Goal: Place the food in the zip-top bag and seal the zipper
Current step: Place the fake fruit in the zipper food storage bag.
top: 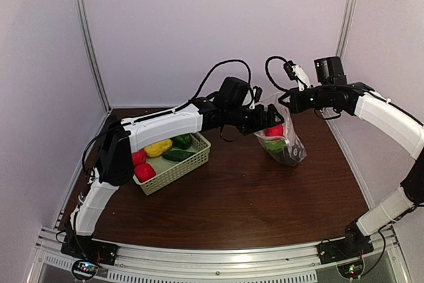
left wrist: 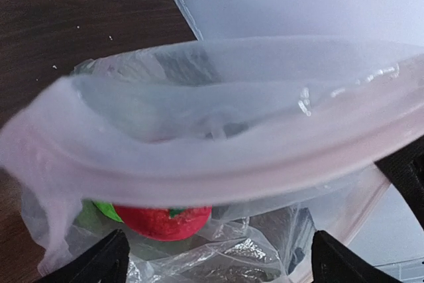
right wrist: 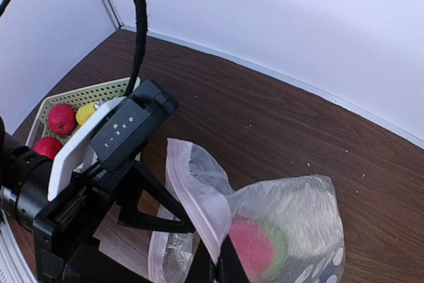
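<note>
The zip-top bag (top: 286, 142) stands on the table right of centre, held up by its rim. My right gripper (top: 286, 103) is shut on that rim, as the right wrist view (right wrist: 222, 266) shows. My left gripper (top: 268, 118) is open at the bag's mouth, with its fingers (left wrist: 99, 263) wide apart and empty. The zipper (left wrist: 218, 177) runs across the left wrist view as a pale strip, unsealed. A red fruit (left wrist: 165, 220) and a green piece (left wrist: 103, 211) lie inside the bag. More food stays in the basket: red fruits (top: 144, 171), a yellow piece (top: 158, 148) and green pieces (top: 180, 142).
The pale green lattice basket (top: 199, 157) sits at the left, under my left arm. Its rim (right wrist: 99, 91) also shows in the right wrist view. White walls close the back and sides. The dark wooden table (top: 252, 197) lies in front of the bag.
</note>
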Motion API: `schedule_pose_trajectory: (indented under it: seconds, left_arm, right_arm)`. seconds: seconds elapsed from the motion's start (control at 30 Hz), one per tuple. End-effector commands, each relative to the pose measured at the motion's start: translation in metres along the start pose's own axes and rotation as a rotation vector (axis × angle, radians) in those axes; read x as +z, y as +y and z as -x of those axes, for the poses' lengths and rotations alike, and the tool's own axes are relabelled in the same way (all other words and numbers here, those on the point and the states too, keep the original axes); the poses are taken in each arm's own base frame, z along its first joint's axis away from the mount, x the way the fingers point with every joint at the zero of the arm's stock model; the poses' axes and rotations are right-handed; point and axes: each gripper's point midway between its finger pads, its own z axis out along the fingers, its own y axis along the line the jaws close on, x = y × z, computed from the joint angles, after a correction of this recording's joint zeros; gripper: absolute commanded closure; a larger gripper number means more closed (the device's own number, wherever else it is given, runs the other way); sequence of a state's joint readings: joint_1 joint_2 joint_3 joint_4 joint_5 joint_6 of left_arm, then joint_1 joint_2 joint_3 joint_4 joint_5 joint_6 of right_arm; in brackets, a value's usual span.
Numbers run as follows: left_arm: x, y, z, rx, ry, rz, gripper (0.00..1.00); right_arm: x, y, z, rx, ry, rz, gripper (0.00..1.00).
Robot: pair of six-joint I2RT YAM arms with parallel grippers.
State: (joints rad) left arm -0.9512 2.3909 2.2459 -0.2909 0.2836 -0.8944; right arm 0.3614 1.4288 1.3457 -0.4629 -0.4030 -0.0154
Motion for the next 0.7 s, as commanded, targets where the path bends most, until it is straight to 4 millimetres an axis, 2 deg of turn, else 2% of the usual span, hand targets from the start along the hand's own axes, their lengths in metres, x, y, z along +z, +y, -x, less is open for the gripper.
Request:
schedule_pose_trajectory:
  seconds: [0.0, 0.1, 0.23, 0.33, 0.4, 0.5, 0.67]
  left_arm:
    - [-0.032, -0.031, 0.010, 0.079, -0.010, -0.032, 0.02]
    - [-0.053, -0.038, 0.011, 0.104, -0.024, -0.032, 0.02]
    - [-0.078, -0.024, 0.006, 0.126, -0.058, 0.058, 0.02]
    - [-0.094, -0.019, 0.003, 0.186, -0.103, 0.144, 0.02]
    - [-0.098, -0.020, 0.001, 0.212, -0.135, 0.150, 0.04]
    - [-0.090, 0.008, -0.008, 0.143, -0.110, 0.250, 0.14]
    - [-0.066, 0.022, -0.014, 0.104, -0.082, 0.279, 0.43]
  right_arm:
    - [-0.018, 0.002, 0.032, -0.019, -0.083, -0.002, 1.00]
    - [-0.021, -0.001, 0.036, -0.008, -0.089, -0.001, 1.00]
    - [-0.027, -0.002, 0.042, -0.011, -0.104, -0.009, 1.00]
    - [-0.025, -0.002, 0.039, -0.008, -0.097, -0.007, 1.00]
    - [-0.021, -0.003, 0.034, -0.003, -0.088, -0.004, 1.00]
    - [-0.016, -0.004, 0.028, 0.004, -0.076, 0.000, 1.00]
    - [-0.015, -0.004, 0.026, 0.006, -0.074, 0.001, 1.00]
